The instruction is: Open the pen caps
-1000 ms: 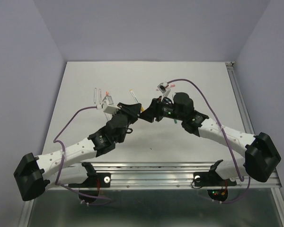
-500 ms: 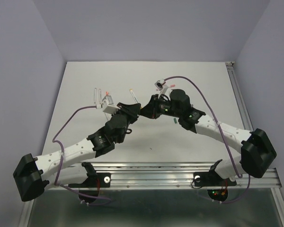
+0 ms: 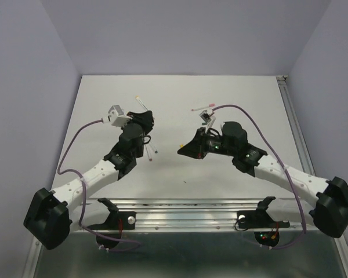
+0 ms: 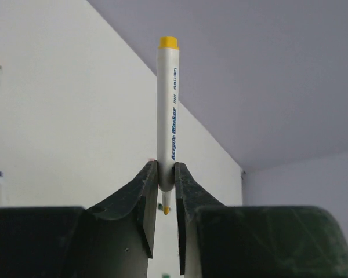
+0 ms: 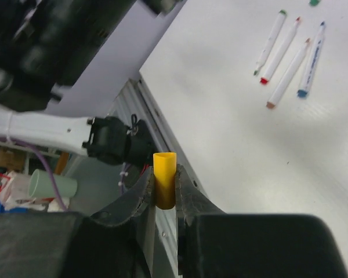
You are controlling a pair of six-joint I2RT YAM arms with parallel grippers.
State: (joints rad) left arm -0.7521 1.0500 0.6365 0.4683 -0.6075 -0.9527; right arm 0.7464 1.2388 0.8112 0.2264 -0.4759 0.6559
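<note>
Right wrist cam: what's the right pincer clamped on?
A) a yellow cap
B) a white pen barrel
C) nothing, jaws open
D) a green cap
A: in the right wrist view the right pincer is shut on a short yellow cap, with no barrel attached. The white pen sits in the left pincer.

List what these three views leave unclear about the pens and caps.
Top view: the yellow cap is partly hidden inside the right gripper.
Left wrist view: the left gripper covers the lower barrel of the pen.
Right wrist view: a green object is cut off by the top edge.
</note>
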